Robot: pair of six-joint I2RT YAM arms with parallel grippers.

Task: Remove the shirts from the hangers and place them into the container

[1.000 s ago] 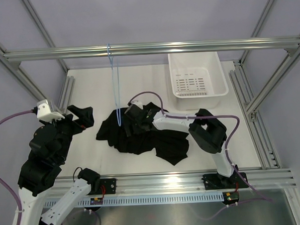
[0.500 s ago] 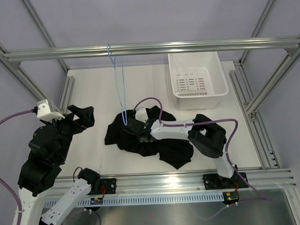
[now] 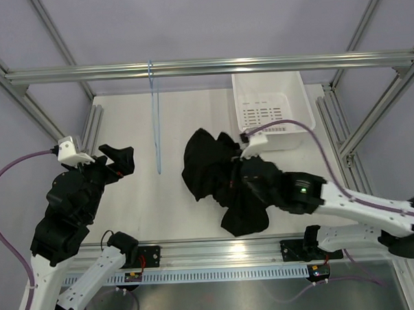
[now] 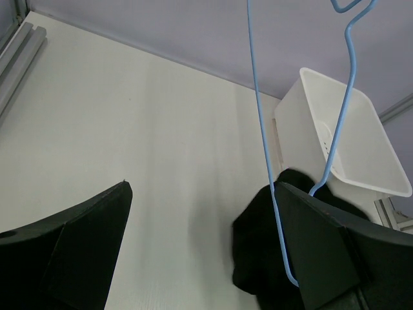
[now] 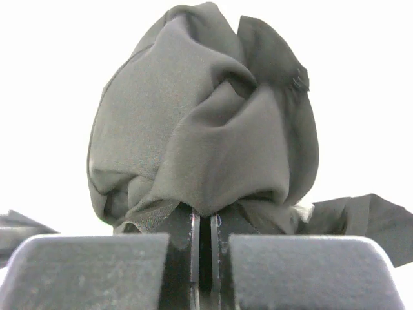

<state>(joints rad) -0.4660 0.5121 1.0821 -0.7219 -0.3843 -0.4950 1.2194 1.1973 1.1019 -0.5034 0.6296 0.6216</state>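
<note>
No legible text or labels.

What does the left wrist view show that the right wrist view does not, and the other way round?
Only the left wrist view: the bare blue hanger, the white basket, and the left gripper, open and holding nothing. Only the right wrist view: the right gripper shut on a fold of the black shirt. Both: that shirt.

We've got 1 hanger (image 3: 155, 123) hooked on the rail (image 3: 258, 65), upper left of centre. The basket (image 3: 242, 98) sits upper right on the table (image 3: 147, 205). The shirt (image 3: 215, 175) lies mid-frame between them, just below-left of the basket.
</note>
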